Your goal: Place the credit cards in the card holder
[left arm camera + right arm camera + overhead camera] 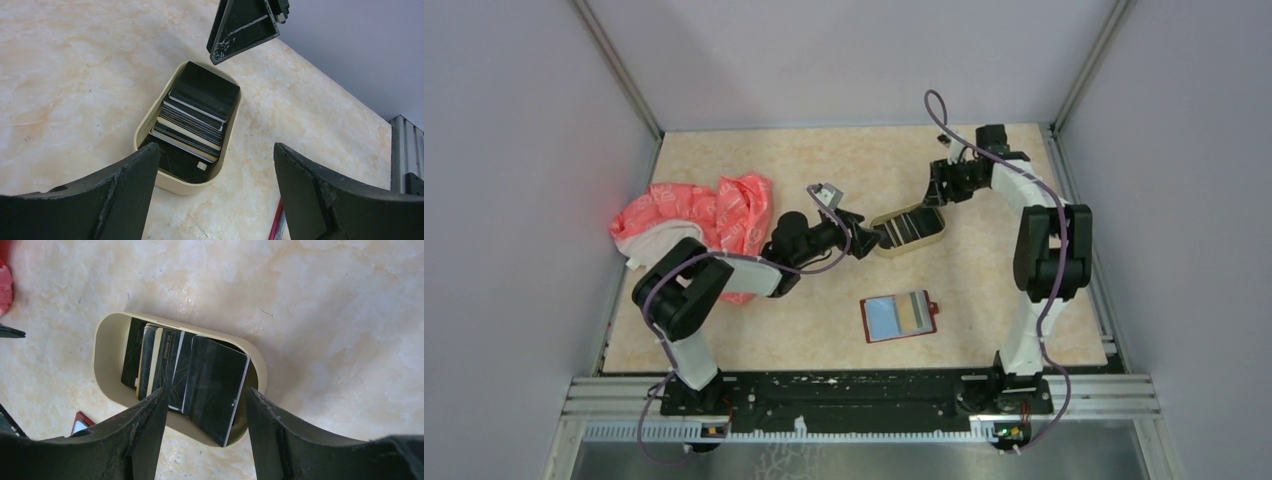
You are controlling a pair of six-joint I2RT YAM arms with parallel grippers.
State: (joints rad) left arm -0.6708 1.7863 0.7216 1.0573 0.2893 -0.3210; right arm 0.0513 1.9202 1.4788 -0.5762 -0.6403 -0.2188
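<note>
Hovering spread over the credit cards [195, 120], left gripper [215, 147], right gripper [206, 391], card holder [899, 317] whole only overhead

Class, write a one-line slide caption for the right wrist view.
Open right hand poised above dark credit cards overlapping in the oval tan tray.

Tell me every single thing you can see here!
table: one, beige marbled, under everything
tray: one, cream oval, middle of the table
dark cards: several, overlapping in the tray, exact count unclear
card holder: one, red, lying open nearer the arms
light-blue card: one, on the open holder
gold-tan card: one, beside the blue one
bag: one, crumpled pink-red, table's left side
left gripper: one, black, open at the tray's left end
right gripper: one, black, open over its right end
</note>
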